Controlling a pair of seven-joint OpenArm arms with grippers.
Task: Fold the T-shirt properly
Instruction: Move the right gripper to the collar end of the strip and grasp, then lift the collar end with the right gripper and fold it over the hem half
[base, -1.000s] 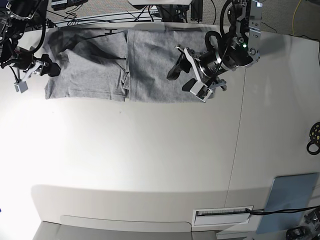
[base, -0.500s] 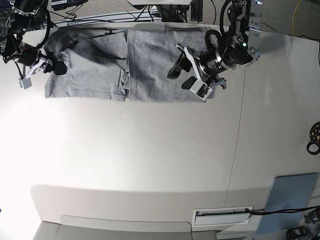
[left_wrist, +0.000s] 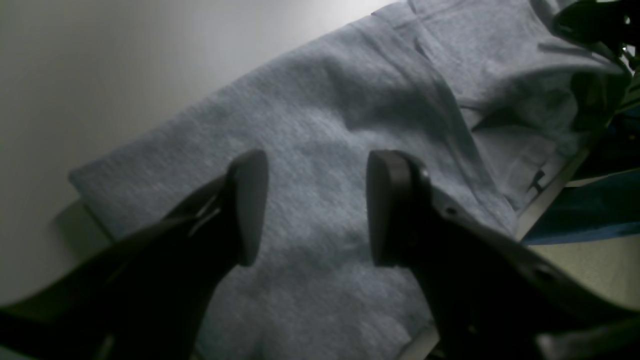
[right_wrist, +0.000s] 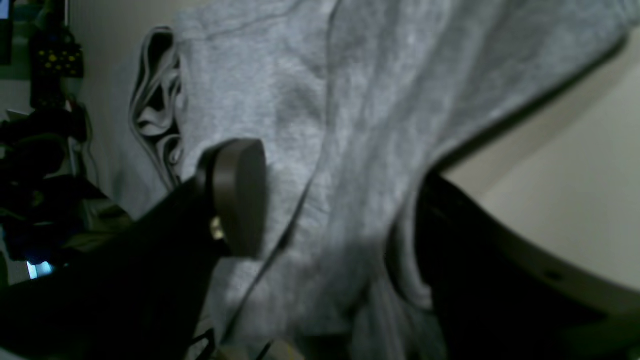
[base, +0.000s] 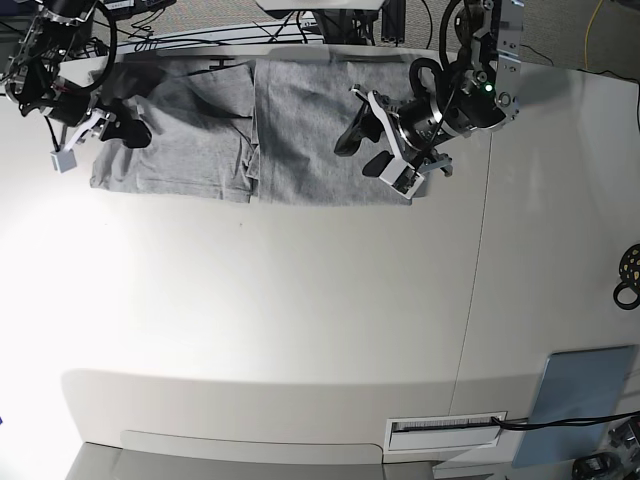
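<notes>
The grey T-shirt (base: 300, 130) lies flat along the table's far edge, with a fold line running down its middle. My left gripper (base: 361, 151) hovers over the shirt's right part near the right edge. In the left wrist view this gripper (left_wrist: 312, 205) is open above the cloth (left_wrist: 320, 115), with nothing between the fingers. My right gripper (base: 100, 140) is at the shirt's left edge. In the right wrist view it (right_wrist: 335, 210) stands partly open, and rumpled cloth (right_wrist: 310, 75) lies between the fingers, its edge draped against the right one.
The white table (base: 300, 300) stretches toward the near side. A black ring-shaped object (base: 628, 277) sits at the right edge. A blue-grey pad (base: 580, 392) and a white slotted box (base: 445, 431) lie at the near right. Cables run behind the far edge.
My right gripper has moved toward the far side and to the right, from beside the shirt onto its left edge. The left gripper has hardly moved.
</notes>
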